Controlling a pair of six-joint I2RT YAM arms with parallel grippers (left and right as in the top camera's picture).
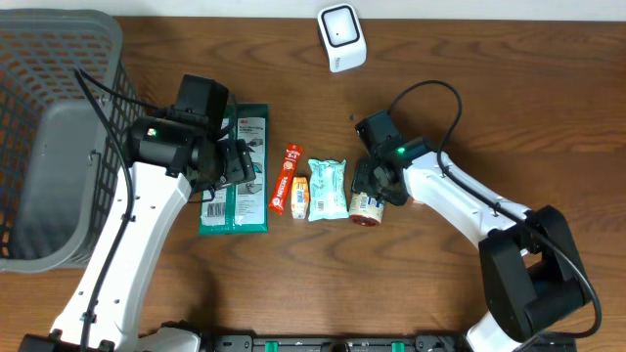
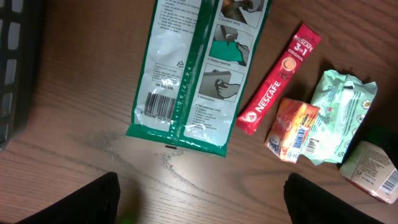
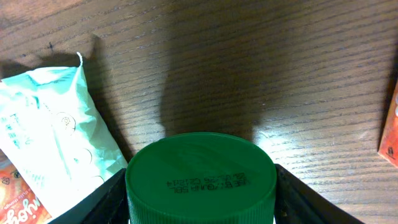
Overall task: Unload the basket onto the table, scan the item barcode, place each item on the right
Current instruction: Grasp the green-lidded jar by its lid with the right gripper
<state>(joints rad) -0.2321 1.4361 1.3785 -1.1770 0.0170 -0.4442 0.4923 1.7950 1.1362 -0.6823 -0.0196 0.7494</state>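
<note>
A small jar with a green lid (image 3: 200, 177) lies on the table at the right end of a row of items, its label showing (image 1: 368, 207). My right gripper (image 3: 201, 186) has a black finger pressed against each side of the lid. The white barcode scanner (image 1: 341, 37) stands at the back of the table. My left gripper (image 2: 202, 186) hangs open over a green-and-white packet (image 2: 196, 68), whose barcode faces up, and holds nothing.
Between the packet and the jar lie a red Nescafe stick (image 1: 288, 179), a small orange sachet (image 1: 299, 198) and a mint-green pouch (image 1: 328, 189). A grey mesh basket (image 1: 59, 137) fills the left side. The right arm's cable (image 1: 430, 98) loops above the table.
</note>
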